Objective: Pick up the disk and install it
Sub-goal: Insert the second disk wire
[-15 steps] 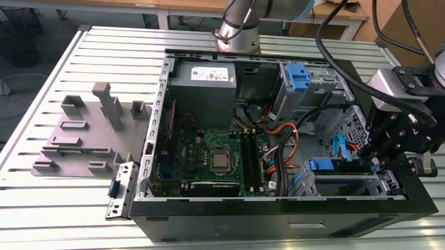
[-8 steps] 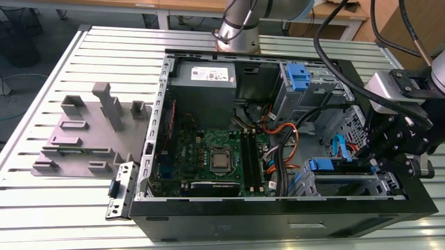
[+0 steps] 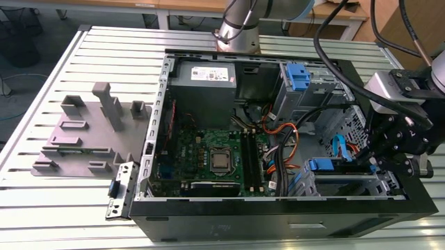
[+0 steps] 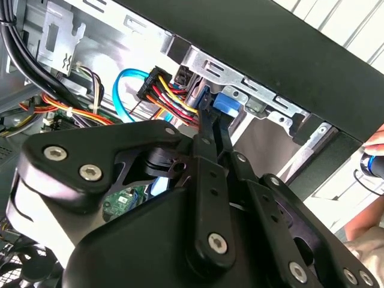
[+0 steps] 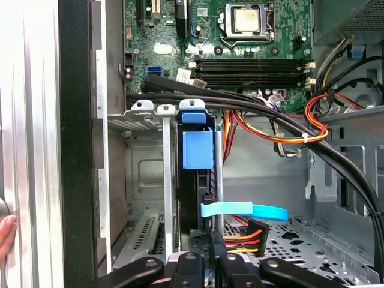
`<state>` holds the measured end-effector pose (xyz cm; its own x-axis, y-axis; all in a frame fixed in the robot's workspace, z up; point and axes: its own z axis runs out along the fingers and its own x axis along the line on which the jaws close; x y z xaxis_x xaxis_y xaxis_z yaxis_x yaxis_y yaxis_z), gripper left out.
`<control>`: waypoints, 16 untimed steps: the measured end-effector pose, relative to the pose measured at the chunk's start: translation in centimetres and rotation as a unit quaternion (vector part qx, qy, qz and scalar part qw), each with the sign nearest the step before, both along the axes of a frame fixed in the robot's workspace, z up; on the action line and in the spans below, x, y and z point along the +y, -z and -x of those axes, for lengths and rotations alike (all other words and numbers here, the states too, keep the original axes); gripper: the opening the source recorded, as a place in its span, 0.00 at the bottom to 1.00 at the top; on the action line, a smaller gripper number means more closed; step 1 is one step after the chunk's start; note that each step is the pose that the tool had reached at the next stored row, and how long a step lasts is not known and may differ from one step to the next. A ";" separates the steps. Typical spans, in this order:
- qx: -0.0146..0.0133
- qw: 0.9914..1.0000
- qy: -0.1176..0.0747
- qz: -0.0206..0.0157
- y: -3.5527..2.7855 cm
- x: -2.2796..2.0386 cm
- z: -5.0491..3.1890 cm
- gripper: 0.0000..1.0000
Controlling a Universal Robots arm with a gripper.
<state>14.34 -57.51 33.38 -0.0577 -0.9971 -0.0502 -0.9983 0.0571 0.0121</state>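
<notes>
At about 4 o'clock in the exterior view, nearest the black front wall of the open computer case (image 3: 278,219), the gripper (image 3: 375,164) reaches into the metal drive cage (image 5: 144,174). Its 2 fingers (image 4: 203,150) are closed on the disk (image 5: 204,183), which stands on edge in the cage with its blue rail tab at the end toward the motherboard (image 3: 201,151). A flat blue data cable (image 5: 252,210) and a red-yellow-black power lead (image 5: 240,237) hang just beside the gripped end. A person's hand (image 5: 5,234) shows outside the case wall. Farther in lies the green motherboard. Beyond it, toward 12 o'clock, sits the grey power-supply box (image 3: 203,88). Well apart at 9 o'clock, the grey moulded holder (image 3: 83,135) rests on the slatted counter (image 3: 118,47).
</notes>
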 end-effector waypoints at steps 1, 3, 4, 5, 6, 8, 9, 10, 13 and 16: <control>0.000 1.000 0.000 0.000 0.00 0.00 0.00 0.16; 0.000 1.000 0.000 0.000 0.00 0.00 0.00 0.16; 0.000 1.000 0.000 0.000 -0.01 0.00 0.00 0.16; 0.000 1.000 0.000 0.000 -0.06 0.00 0.01 0.16; 0.000 1.000 0.000 0.000 -0.20 0.00 0.00 0.16; 0.000 1.000 0.000 0.000 -0.44 0.00 0.00 0.16; 0.000 1.000 0.000 0.000 -0.42 0.01 0.03 0.16; 0.000 1.000 0.000 0.000 -0.43 0.02 0.10 0.16; 0.000 1.000 0.000 0.000 -0.44 0.03 0.33 0.16; 0.000 1.000 0.000 0.000 -0.44 0.03 0.34 0.16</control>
<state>14.00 -57.48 33.82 -0.0576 -0.9971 -0.0502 -0.9983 0.0570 0.0121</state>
